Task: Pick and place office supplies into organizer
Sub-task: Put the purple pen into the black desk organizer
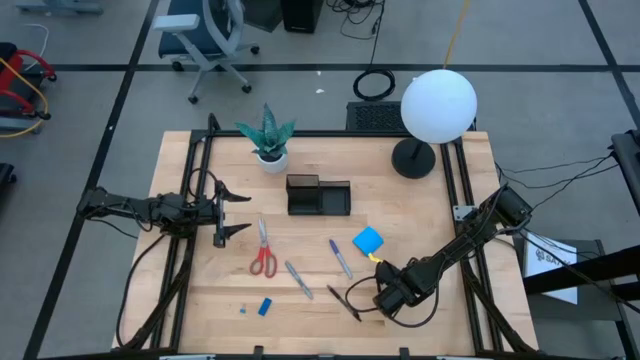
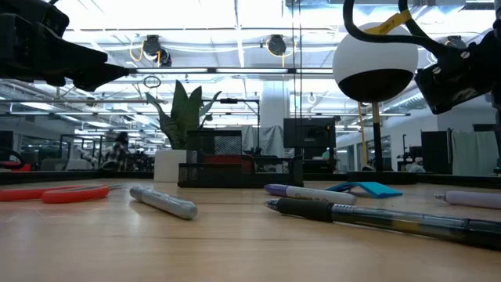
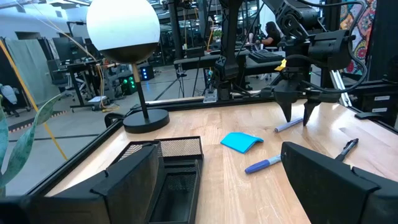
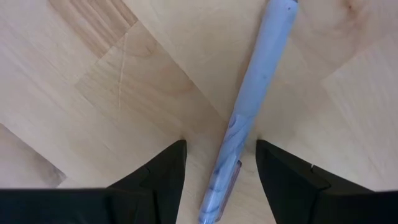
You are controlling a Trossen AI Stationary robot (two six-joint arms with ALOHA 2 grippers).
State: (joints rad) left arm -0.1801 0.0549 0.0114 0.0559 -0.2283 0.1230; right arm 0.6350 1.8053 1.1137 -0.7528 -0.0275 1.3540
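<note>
The right gripper point(image 4: 221, 163) stood spread, straddling a pale lilac plastic pen point(image 4: 249, 106) on the wooden table point(image 4: 93, 93) (not clamped); the left gripper point(image 1: 232, 212) hovered released.

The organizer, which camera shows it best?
The high view: the organizer shows whole from above, compartments visible, beside the plant. The left wrist view shows its mesh walls close but cut off. The low view shows only its front, far back. The right wrist view misses it.
</note>
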